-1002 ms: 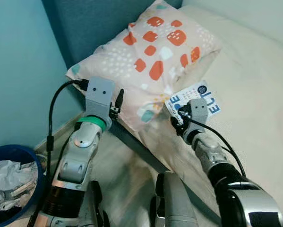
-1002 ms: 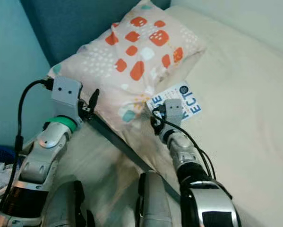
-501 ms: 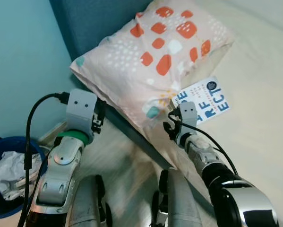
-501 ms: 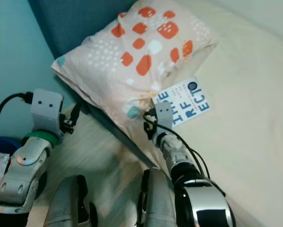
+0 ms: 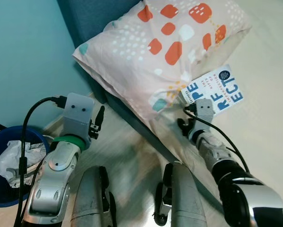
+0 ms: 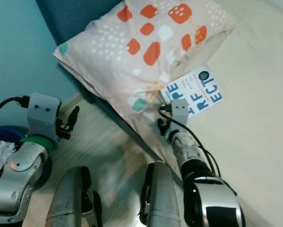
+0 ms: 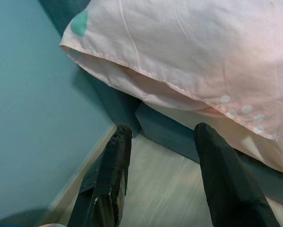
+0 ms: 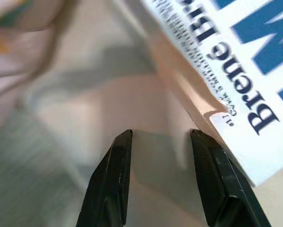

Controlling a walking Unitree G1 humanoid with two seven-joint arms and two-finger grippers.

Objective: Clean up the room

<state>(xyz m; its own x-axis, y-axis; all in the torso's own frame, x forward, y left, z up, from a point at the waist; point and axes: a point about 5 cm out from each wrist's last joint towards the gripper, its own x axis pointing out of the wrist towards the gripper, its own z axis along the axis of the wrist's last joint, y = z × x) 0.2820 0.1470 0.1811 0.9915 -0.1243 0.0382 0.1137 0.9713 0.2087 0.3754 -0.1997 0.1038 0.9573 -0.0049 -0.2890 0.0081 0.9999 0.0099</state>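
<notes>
- Cream bedding covers the bed (image 5: 269, 142), on which a pale pink pillow (image 5: 160, 52) with orange, white and teal patches is propped against a dark teal headboard (image 5: 91, 12).
- A white book (image 5: 217, 90) with large blue letters is seen lying flat on the bed, just beside the lower edge of the pillow, one corner tucked close to the pillowcase.
- The right gripper (image 8: 162, 156) is held low over the sheet at the near corner of the book; its two black fingers (image 8: 114, 175) are spread apart with nothing between them, and the book's corner lies just beside one finger.
- The left gripper (image 7: 162, 156) is held above the pale wooden floor (image 5: 132, 156), near the side of the bed and below the overhanging corner of the pillow; its fingers (image 7: 110, 165) are likewise parted and empty.
- A blue bin (image 5: 4, 189) holding crumpled white paper (image 5: 16, 158) is seen on the floor by the teal wall (image 5: 23, 56), on the robot's left side.
- Motion blur is visible across the floor.
</notes>
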